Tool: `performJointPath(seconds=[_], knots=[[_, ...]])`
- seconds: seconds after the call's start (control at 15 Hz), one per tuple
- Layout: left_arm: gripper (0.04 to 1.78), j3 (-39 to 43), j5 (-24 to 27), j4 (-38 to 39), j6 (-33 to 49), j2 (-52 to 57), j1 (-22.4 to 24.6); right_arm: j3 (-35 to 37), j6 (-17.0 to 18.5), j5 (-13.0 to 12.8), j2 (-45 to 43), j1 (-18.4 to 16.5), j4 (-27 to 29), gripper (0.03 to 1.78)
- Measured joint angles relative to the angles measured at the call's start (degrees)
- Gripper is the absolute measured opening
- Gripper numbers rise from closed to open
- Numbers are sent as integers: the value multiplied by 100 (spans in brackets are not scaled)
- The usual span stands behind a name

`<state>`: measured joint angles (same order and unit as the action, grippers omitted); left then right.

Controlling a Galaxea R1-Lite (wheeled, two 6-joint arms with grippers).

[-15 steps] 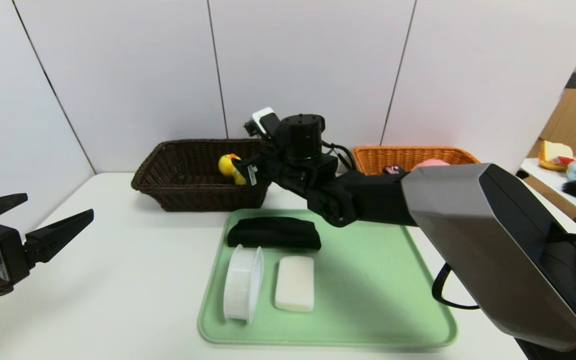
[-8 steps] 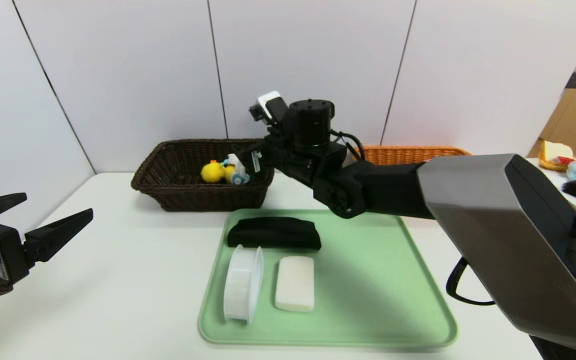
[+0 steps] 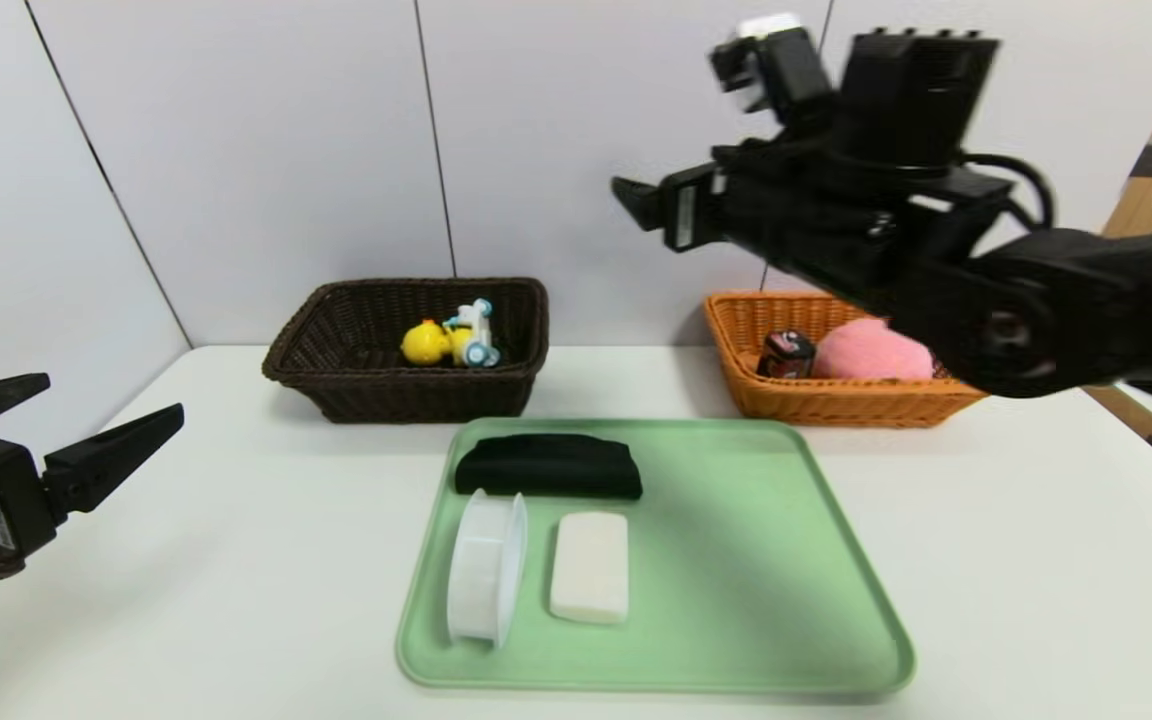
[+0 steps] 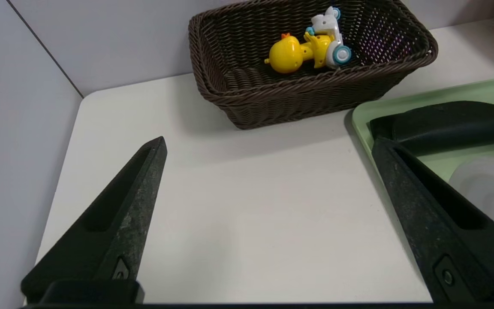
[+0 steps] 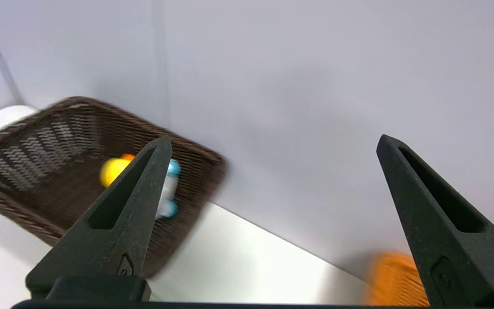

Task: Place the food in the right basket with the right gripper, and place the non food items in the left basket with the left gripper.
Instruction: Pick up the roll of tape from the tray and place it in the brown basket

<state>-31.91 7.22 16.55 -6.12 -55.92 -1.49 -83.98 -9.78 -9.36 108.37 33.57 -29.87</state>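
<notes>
The yellow duck on its scooter [image 3: 448,340] lies in the dark brown basket [image 3: 406,400]. The pink peach [image 3: 871,350] and the black canister [image 3: 786,355] sit in the orange basket [image 3: 836,405]. The black pouch [image 3: 548,465], white ribbed container [image 3: 484,565] and soap bar [image 3: 590,566] lie on the green tray [image 3: 736,600]. My right gripper [image 3: 641,200] is open and empty, high above the table between the two baskets. My left gripper [image 3: 114,400] is open and empty, low at the far left. Its wrist view [image 4: 270,143] shows the duck [image 4: 302,51] and pouch [image 4: 448,124].
White wall panels stand close behind both baskets. The tray's right half holds nothing. The right wrist view shows the dark basket [image 5: 24,141] and an edge of the orange basket [image 5: 395,279] far below. Shelving stands at the far right.
My right gripper let go of the duck in the dark basket, then rose and swung right, uncovering the orange basket. The duck now lies on its side. The left gripper barely moved.
</notes>
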Motion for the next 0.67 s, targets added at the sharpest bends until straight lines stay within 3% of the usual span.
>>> performJointPath(seconds=[0.13, 0.27, 0.47, 0.67], knots=[[169, 0, 2, 11, 0, -6, 0, 1017, -20, 38, -920, -618, -87, 166], [169, -11, 11, 63, 1, -20, -9, 1987, -24, 176, -1836, -1506, -122, 167], [169, 2, 11, 238, 218, -41, -212, 3382, 22, 683, -3198, -2760, -128, 168], [169, -11, 11, 218, 528, -52, -661, 4791, 165, 1125, -4556, -3461, -59, 169]])
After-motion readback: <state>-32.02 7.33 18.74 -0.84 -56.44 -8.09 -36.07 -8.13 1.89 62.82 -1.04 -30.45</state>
